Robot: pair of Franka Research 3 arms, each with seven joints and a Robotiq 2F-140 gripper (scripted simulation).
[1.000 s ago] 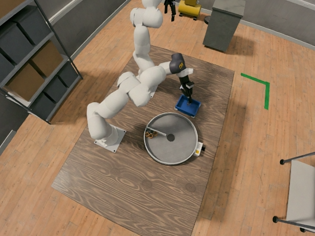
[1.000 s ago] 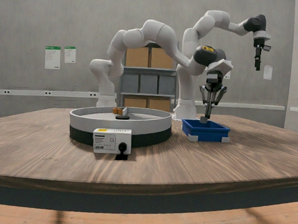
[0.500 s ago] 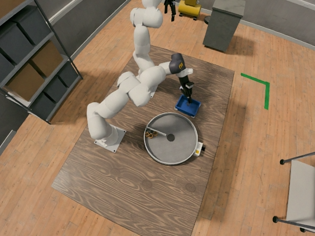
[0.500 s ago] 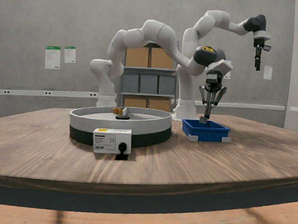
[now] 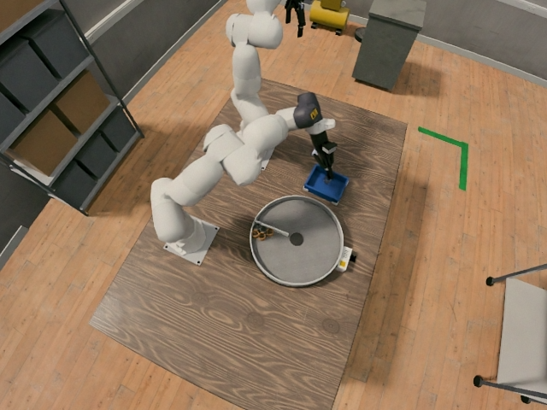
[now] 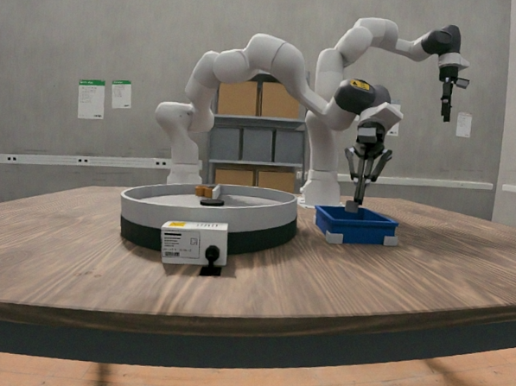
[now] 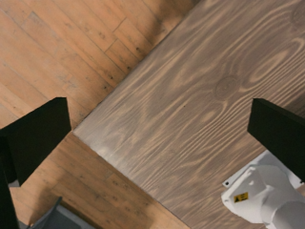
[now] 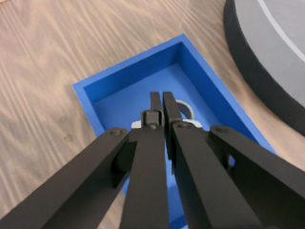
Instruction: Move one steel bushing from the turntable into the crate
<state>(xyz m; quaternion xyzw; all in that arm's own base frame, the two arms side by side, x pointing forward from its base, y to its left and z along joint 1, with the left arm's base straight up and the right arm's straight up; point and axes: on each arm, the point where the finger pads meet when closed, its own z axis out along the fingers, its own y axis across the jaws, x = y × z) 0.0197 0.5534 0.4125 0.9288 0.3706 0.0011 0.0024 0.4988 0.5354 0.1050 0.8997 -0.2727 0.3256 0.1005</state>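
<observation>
My right gripper (image 5: 328, 177) (image 6: 358, 202) (image 8: 160, 106) is closed at the blue crate (image 5: 315, 193) (image 6: 359, 234) (image 8: 129, 66). A grey steel bushing (image 6: 351, 206) (image 8: 191, 111) hangs at its fingertips, apparently pinched by its thin wall, about at rim height within the crate's opening. The crate looks level between its white corner guides (image 6: 333, 238) (image 6: 390, 240). Several orange-brown bushings (image 5: 261, 233) (image 6: 203, 191) and small grey pieces (image 5: 259, 226) lie by the bar of the grey turntable (image 5: 304, 265) (image 6: 248, 217). My left gripper (image 5: 294, 26) (image 6: 446, 112) (image 7: 160, 114) is open, high and far from both.
The turntable's divider bar (image 5: 274, 229) (image 6: 216, 191) runs from its wall toward the dark centre disc (image 5: 296, 239) (image 6: 212, 202). A white box (image 5: 344, 259) (image 6: 193, 243) is at the turntable's outer side. The crate is close beside the turntable's wall.
</observation>
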